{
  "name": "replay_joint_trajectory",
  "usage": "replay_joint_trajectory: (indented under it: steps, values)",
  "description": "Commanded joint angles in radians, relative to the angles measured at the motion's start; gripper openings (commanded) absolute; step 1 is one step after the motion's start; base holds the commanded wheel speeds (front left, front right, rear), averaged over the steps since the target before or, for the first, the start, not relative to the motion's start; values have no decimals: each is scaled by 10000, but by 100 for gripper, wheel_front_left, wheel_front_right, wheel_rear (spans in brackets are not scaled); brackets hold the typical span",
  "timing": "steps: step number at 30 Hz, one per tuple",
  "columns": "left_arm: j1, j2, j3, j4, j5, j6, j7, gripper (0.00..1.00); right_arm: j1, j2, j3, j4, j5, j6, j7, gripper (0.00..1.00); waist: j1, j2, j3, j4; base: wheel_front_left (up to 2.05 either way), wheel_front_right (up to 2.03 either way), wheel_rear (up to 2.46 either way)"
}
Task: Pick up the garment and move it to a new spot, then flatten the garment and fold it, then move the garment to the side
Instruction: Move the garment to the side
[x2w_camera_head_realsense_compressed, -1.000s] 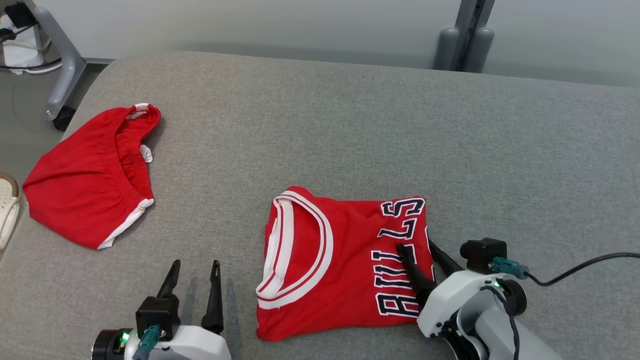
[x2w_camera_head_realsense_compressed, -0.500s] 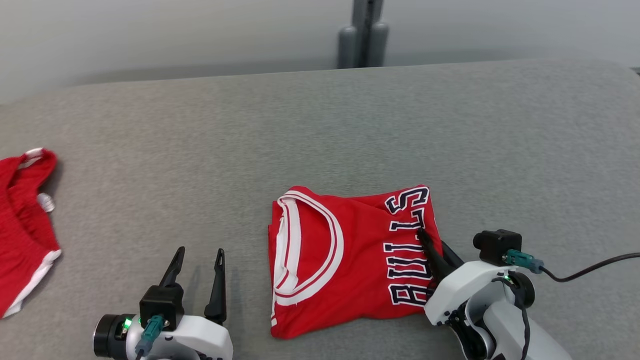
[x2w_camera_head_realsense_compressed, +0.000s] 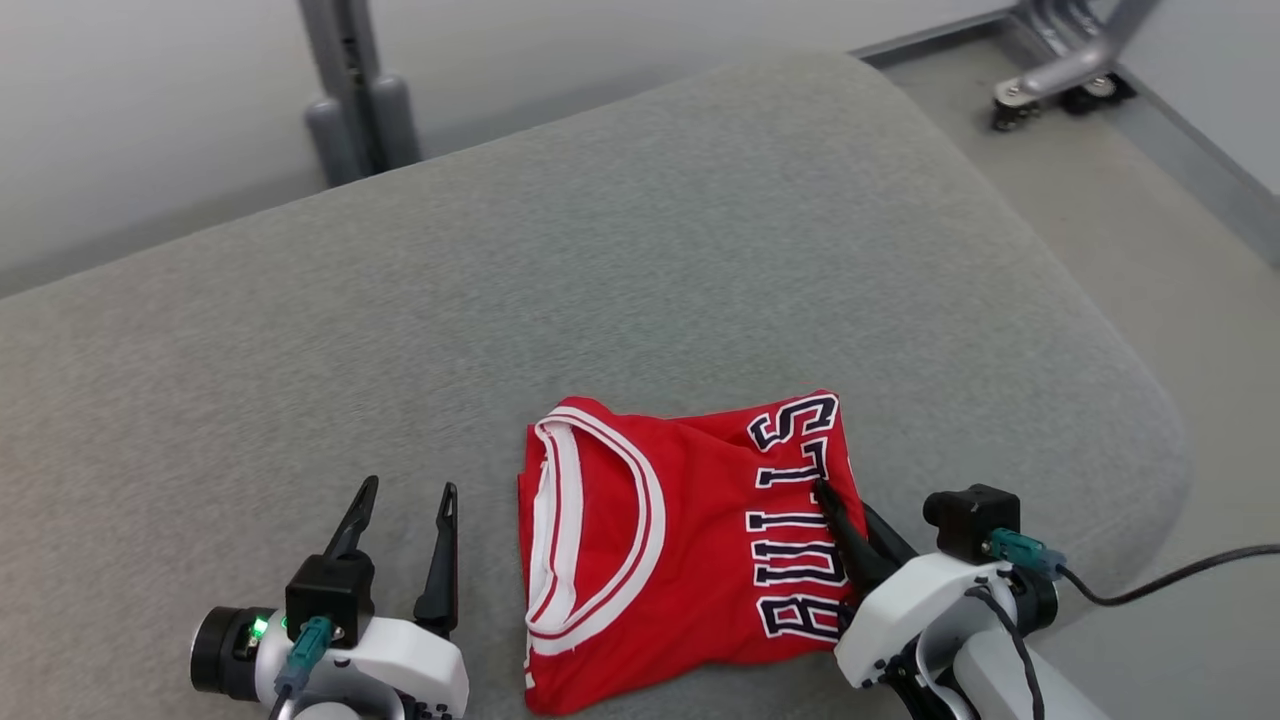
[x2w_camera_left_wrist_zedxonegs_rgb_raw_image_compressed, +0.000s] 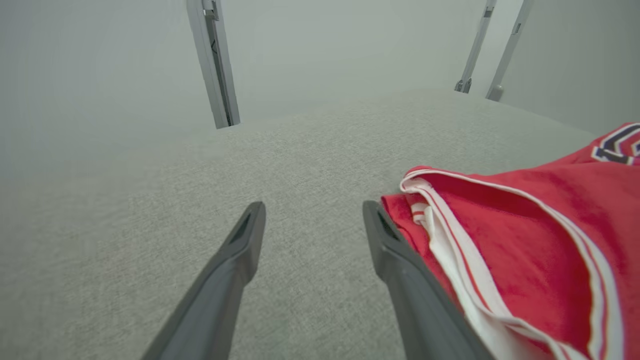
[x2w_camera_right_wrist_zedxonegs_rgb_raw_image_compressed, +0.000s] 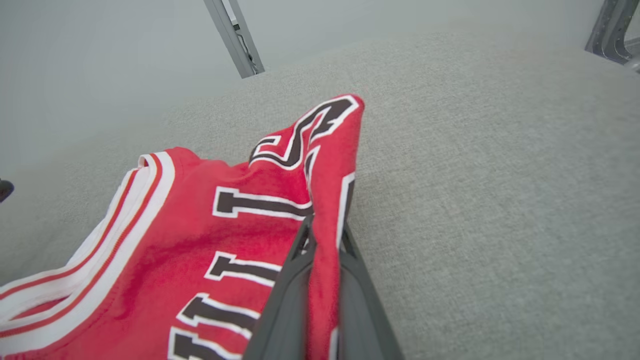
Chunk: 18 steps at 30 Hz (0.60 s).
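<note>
The garment (x2w_camera_head_realsense_compressed: 680, 540) is a folded red jersey with white trim and dark lettering, lying on the grey padded table (x2w_camera_head_realsense_compressed: 600, 300) near its front edge. My right gripper (x2w_camera_head_realsense_compressed: 842, 505) is shut on the jersey's right edge; in the right wrist view a fold of red cloth (x2w_camera_right_wrist_zedxonegs_rgb_raw_image_compressed: 225, 235) is pinched between the two fingers of the right gripper (x2w_camera_right_wrist_zedxonegs_rgb_raw_image_compressed: 325, 230) and raised slightly. My left gripper (x2w_camera_head_realsense_compressed: 410, 487) stands open just left of the jersey's collar, with nothing between its fingers. In the left wrist view the left gripper (x2w_camera_left_wrist_zedxonegs_rgb_raw_image_compressed: 314, 207) has its right finger close beside the collar of the garment (x2w_camera_left_wrist_zedxonegs_rgb_raw_image_compressed: 525, 240).
The table's rounded right corner (x2w_camera_head_realsense_compressed: 1150, 400) drops to the floor (x2w_camera_head_realsense_compressed: 1180, 250) close to my right arm. A grey post (x2w_camera_head_realsense_compressed: 350, 90) stands behind the table and a wheeled frame leg (x2w_camera_head_realsense_compressed: 1060, 75) is at the far right. A black cable (x2w_camera_head_realsense_compressed: 1180, 580) trails from the right wrist.
My right gripper has shut on the jersey's right edge. The head camera has swung to the right, so the red shorts on the left have left the picture. The left gripper stays open.
</note>
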Motion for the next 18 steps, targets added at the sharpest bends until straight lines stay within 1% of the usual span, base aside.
replay_joint_trajectory:
  steps: [1,4,8,11,12,13,15,16,18]
  values:
    - [-85,45,0,-24,117,-70,-18,100,144,-45,25,-110,-81,-3,-48,0,0,0,55,-1090,0,0,0]
    - [-346,49,-203,-35,124,-205,-18,100,260,-45,-142,-318,-142,-3,-48,0,0,0,186,-1182,0,0,0]
    - [-442,60,-217,-128,227,-212,-17,100,229,-38,-214,-542,-318,-1,-48,0,0,0,406,-1207,0,0,0]
    - [-453,95,-86,-214,321,-196,-18,100,-111,-44,-80,-638,-482,-1,-48,0,0,0,590,-1182,0,0,0]
    - [-452,105,-75,-232,351,-192,-18,100,-258,-48,-102,-613,-568,-1,-48,0,0,0,672,-1096,0,0,0]
    - [-509,141,-72,-279,441,-244,-18,100,-622,-42,-231,-525,-699,-1,-49,0,0,0,870,-844,0,0,0]
    - [-578,186,-76,-311,510,-257,-18,100,-1076,-40,-441,-386,-894,-1,-49,0,0,0,1074,-546,0,0,0]
    - [-626,218,-82,-352,546,-286,-18,100,-1292,-42,-595,-339,-806,-1,-49,0,0,0,1197,-385,0,0,0]
    - [-744,310,-78,-428,651,-285,-18,100,-1909,-69,-993,-113,-1148,-3,-50,0,0,0,1441,-77,0,0,0]
